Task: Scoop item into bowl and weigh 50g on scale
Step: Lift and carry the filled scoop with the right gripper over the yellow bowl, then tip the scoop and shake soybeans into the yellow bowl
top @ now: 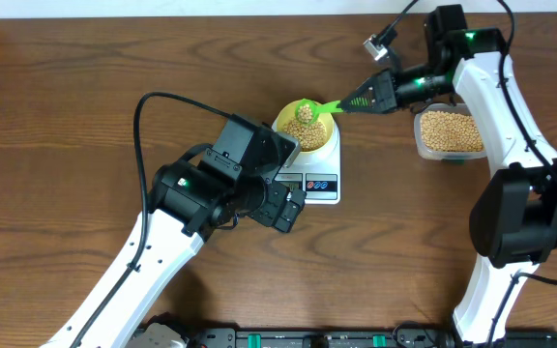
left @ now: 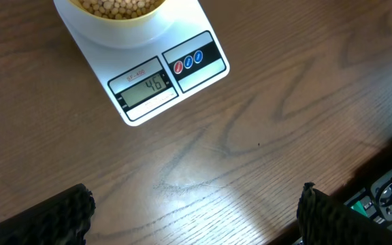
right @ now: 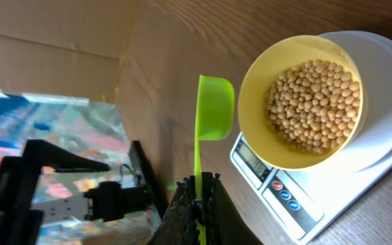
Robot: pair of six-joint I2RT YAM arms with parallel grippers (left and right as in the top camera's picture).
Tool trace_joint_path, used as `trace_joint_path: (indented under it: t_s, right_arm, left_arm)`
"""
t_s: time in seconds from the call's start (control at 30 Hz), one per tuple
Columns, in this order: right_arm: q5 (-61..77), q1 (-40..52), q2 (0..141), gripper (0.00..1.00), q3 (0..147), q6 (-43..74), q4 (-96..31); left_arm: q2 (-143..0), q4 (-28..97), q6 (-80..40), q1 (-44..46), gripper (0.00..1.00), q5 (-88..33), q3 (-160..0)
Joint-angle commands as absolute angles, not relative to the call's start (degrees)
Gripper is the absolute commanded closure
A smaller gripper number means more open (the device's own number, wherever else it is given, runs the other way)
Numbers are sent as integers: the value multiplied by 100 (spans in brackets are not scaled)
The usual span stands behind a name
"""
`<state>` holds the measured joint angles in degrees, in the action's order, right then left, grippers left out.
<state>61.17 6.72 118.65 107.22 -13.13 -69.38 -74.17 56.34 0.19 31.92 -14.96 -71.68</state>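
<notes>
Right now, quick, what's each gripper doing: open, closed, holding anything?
Left gripper: open, holding nothing.
Right gripper: closed on the handle of the green scoop.

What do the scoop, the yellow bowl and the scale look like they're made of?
The green scoop looks like plastic: uniform bright colour, thin moulded handle. The yellow bowl is probably plastic too: smooth, thin-walled, with a soft sheen. The scale seems to be glossy white plastic, with moulded rounded corners.
</notes>
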Motion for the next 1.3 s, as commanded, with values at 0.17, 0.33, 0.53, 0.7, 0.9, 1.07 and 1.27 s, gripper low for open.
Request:
trace_joint_path:
  t_s: [0.17,0.33,0.53,0.7,0.9,1.07,1.27]
  right_arm:
    - [5382,954,11883,99,10748,-1199,-6462]
    - [4943,1094,11872,99,10888,-1199,-6466]
    - [4659,1258,11872,99,11177,-1199,-6499]
    - [4239,1378,11869,99,11478,-1201,-6665]
    - [3675,1542,11869,99,11841,-1203,-6884]
    - [3610,1586,11869,99,11891,-1212,-6991]
    - [3441,1588,11869,99,11891,-1229,-7072]
  left_arm:
    - [-7408,5629,12,3168,2,-1544,-7157]
    - [-7408,5629,12,3168,2,-1544,-7157]
    - [-7408,5629,12,3168,2,-1544,-7157]
    - [-7408,5629,12,3168,2,-1544,-7157]
    - [-7408,5629,12,3168,2,-1544,-7157]
    - [-7408,5629,12,3168,2,-1544,-7157]
    - [-7408,5629,12,3168,2,-1544,-7157]
